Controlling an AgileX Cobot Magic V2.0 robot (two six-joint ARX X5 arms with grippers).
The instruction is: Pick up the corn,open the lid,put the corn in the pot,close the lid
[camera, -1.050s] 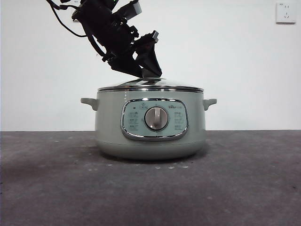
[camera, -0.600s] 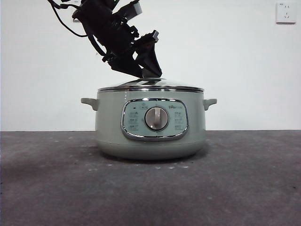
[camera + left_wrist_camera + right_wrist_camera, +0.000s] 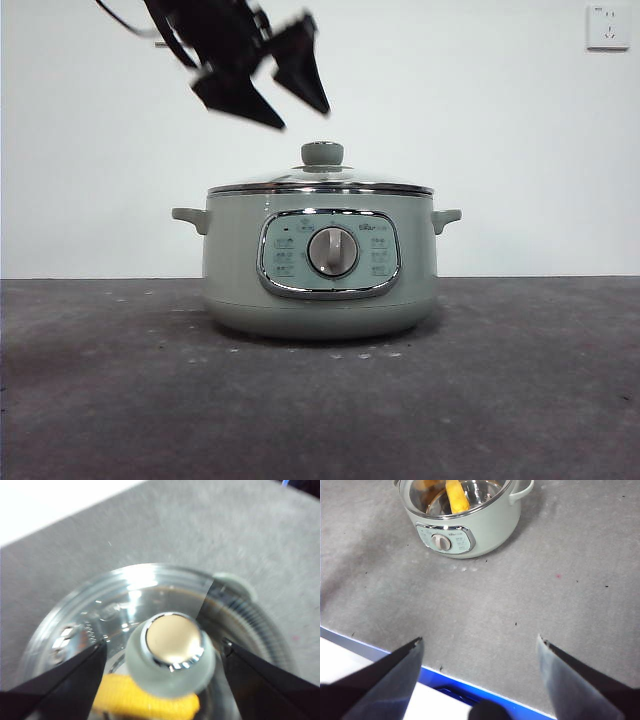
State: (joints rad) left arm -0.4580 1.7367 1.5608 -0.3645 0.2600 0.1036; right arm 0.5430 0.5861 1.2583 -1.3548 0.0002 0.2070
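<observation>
Left gripper point(image 3: 290, 105) has let go of the knob point(image 3: 322, 153) and lifted clear since the earlier frame; fingers now spread, released, up and left of the knob, nothing in them. One lid point(image 3: 320, 184) sits closed on one pot point(image 3: 320, 270), centre of the tabletop point(image 3: 520, 400). One corn point(image 3: 145, 702) lies inside the pot, seen through the glass, also in the right wrist view point(image 3: 456, 495). Right gripper point(image 3: 480, 677) waits well back from the pot over the tabletop edge, fingers apart, empty. One wall socket point(image 3: 607, 26) top right.
</observation>
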